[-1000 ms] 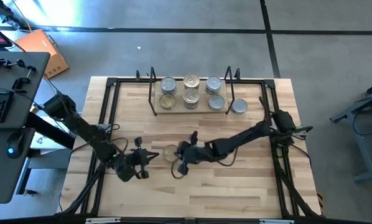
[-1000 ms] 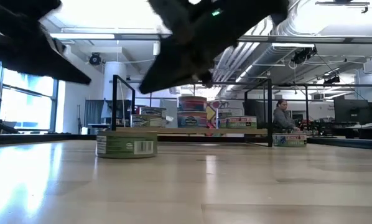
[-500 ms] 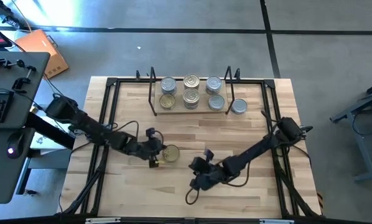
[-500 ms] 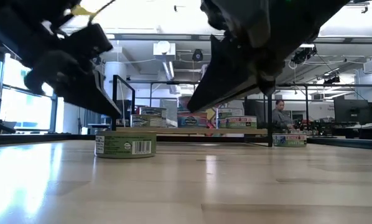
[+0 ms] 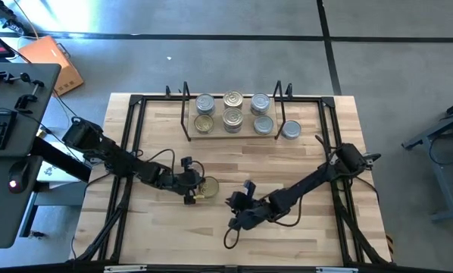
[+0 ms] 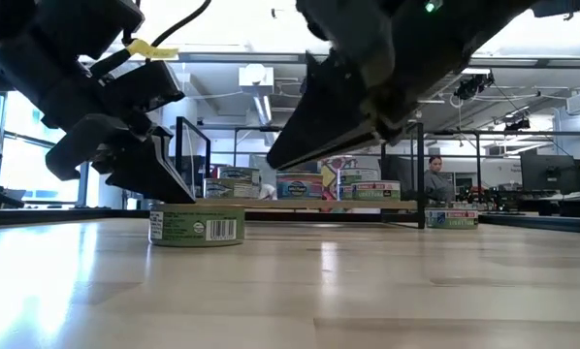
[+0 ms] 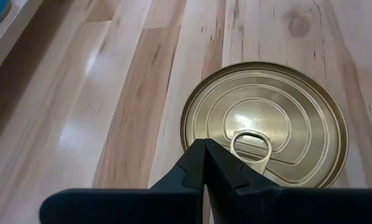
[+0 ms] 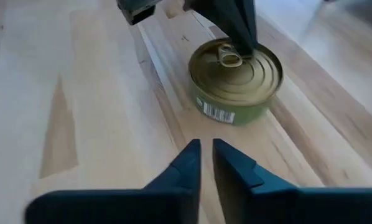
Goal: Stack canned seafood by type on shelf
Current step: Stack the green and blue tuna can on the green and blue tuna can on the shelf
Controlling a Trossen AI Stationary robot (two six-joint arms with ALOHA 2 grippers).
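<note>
Shelf [image 5: 190,125], far side of table: 6 tins [image 5: 232,118] loaded in 2 rows of 3, silver and gold tops mixed. Outstanding: 1 silver tin [image 5: 291,130] on the table just right of the shelf; 1 gold ring-pull tin [image 5: 207,188] mid-table, green label. Total counted: 8 tins. Left gripper [image 7: 206,163]: fingers pressed together, tips at the gold tin's ring pull, gripping nothing. Right gripper [image 8: 206,152]: narrow slit, empty, near the same tin. Judged mostly stocked, 2 tins remaining.
</note>
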